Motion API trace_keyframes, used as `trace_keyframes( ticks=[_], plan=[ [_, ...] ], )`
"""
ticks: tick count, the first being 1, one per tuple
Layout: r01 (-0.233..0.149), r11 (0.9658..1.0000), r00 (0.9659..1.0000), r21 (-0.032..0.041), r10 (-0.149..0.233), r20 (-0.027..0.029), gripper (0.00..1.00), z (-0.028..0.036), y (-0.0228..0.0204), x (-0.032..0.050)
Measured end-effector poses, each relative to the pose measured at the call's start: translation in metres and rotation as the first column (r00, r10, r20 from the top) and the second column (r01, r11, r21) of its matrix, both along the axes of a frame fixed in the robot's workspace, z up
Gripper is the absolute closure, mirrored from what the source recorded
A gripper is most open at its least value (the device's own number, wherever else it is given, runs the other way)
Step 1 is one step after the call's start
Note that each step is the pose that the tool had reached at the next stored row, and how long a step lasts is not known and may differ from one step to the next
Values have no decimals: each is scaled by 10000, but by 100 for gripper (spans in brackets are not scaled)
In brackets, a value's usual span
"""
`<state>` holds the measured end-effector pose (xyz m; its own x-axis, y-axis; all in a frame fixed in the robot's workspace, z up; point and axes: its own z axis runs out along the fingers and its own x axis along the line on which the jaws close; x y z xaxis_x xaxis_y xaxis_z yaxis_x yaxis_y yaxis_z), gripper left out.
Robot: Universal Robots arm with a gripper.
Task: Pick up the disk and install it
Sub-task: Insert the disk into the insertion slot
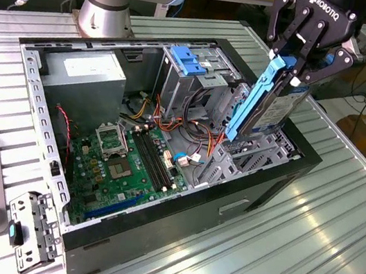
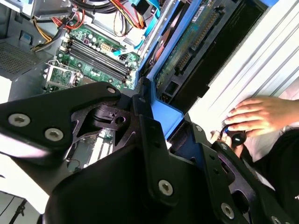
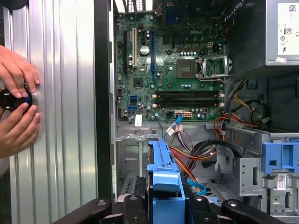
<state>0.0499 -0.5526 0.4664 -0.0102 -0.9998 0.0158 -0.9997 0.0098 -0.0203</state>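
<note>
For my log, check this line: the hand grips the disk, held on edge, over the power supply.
One point is wrong. The exterior view shows the hand gripping the disk, held on edge, over the drive bay at that view's right end of the case, not over the power supply.

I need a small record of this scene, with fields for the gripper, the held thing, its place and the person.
gripper: black two-finger gripper, shut on the disk
disk: flat dark hard drive in bright blue plastic carrier, tilted steeply
place: lower end at the grey metal drive bay of the open black computer case
person: hands holding a small black round object on the ribbed metal table beside the case
</note>
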Motion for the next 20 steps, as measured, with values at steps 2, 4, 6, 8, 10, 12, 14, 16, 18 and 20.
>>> trace_keyframes(
  ticks=[2,4,6,8,10,12,14,16,18,20],
  plan=[
    [-358,9994,9994,0,358,-1,63,-38,0,2],
    [-392,9992,9992,0,392,0,63,-59,0,6],
    [-391,9992,9992,0,391,0,63,-100,-15,16],
    [-345,9994,9994,-1,345,0,63,-126,-31,23],
    [-267,9996,9996,1,267,0,63,-151,-43,32],
    [-231,9997,9997,-4,231,0,63,-164,-44,34],
    [-193,9998,9998,-2,193,0,63,-169,-47,34],
    [-166,9999,9999,-2,166,0,63,-175,-54,34],
    [-165,9999,9999,-2,165,0,63,-185,-54,34],
    [-161,9999,9999,-2,161,0,63,-192,-54,34]
  ],
)
